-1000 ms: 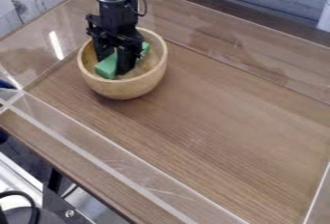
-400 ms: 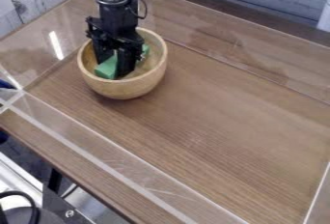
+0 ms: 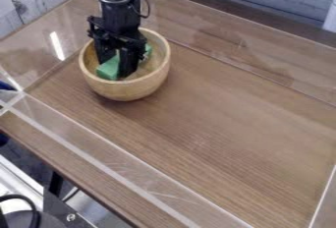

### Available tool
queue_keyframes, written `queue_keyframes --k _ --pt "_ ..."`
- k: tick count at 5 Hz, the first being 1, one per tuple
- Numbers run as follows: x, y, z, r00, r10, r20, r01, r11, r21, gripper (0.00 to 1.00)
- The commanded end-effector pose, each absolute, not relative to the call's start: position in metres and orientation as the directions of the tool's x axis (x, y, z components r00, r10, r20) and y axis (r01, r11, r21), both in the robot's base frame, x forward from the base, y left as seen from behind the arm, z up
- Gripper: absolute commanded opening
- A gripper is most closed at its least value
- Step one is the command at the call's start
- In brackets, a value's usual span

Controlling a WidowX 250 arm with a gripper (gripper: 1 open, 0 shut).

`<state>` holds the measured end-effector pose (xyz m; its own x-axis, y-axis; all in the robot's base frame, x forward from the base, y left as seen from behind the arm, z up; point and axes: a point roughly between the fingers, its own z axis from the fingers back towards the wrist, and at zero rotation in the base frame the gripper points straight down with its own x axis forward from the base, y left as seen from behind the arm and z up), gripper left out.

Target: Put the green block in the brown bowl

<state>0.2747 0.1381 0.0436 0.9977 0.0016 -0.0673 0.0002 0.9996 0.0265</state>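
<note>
We hold our gripper pointing straight down inside the brown bowl, its fingers seemingly pinching the green block, which leans tilted against the bowl's inner wall, probably lowered this deep so it drops without bouncing out.

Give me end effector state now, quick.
End effector: down inside the brown bowl, fingers astride the green block; gripped or released cannot be told.
</note>
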Motion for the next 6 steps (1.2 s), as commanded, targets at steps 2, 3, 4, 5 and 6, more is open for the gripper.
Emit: queue_keyframes --k 2,3,4,5,6 --pt "0.287 0.143 0.057 1.000 0.001 -0.024 0.000 0.999 0.052 0.00" --pt "0.287 0.142 0.056 1.000 0.004 -0.029 -0.002 0.999 0.051 0.00" --pt "0.287 0.141 0.061 1.000 0.006 -0.030 -0.005 0.999 0.050 1.00" --pt "0.288 0.140 0.073 1.000 0.012 -0.012 -0.011 0.999 0.047 1.00" --pt "0.290 0.138 0.088 1.000 0.015 0.014 -0.016 0.999 0.046 1.00"
